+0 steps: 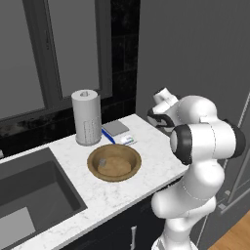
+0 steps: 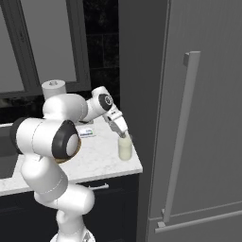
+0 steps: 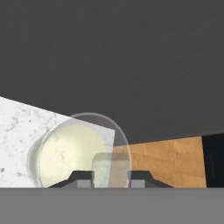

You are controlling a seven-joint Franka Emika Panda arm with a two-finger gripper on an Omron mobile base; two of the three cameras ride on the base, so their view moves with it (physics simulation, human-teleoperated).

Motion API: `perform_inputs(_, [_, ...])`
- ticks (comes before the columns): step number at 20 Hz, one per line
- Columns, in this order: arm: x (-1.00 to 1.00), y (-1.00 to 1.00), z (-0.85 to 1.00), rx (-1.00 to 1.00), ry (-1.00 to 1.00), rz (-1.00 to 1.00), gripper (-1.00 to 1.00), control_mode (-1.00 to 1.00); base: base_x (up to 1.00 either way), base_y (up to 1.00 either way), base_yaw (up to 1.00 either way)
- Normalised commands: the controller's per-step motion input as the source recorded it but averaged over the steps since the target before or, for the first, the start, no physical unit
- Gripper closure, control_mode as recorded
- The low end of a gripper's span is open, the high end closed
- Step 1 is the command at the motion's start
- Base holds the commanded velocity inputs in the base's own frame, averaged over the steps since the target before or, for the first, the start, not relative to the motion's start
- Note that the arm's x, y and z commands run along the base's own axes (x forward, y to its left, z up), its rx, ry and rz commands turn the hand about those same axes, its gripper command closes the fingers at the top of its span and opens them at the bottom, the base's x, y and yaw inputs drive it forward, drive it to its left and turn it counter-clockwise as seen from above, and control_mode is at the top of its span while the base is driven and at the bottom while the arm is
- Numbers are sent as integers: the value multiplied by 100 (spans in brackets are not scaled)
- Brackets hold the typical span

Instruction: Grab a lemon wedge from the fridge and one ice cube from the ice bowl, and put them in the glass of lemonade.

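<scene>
The glass (image 2: 125,148) – a clear tumbler of pale yellow lemonade – stands upright near the counter's right corner, beside the closed grey fridge (image 2: 198,118). A translucent ice cube (image 3: 111,168) sits over its rim. The wooden bowl (image 1: 114,162) lies near the counter's front edge – one cube (image 1: 103,162) inside.

White arm bent fwd, wrist angled down, pincer (image 2: 124,134) fingers narrowly apart round pale cube

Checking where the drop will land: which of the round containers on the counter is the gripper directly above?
The glass of lemonade at the counter's fridge-side edge: the gripper hangs right over its rim. The wooden ice bowl sits well aside, near the paper towel roll.
</scene>
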Motion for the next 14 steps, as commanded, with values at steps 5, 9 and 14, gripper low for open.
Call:
perform_inputs(5, [-2, 0, 0, 0, 0, 0, -100, -100, 0, 0, 0])
perform_inputs(9, [-19, 0, 8, 0, 0, 0, -100, -100, 0, 0, 0])
perform_inputs(14, [-8, 0, 10, 0, 0, 0, -100, -100, 0, 0, 0])
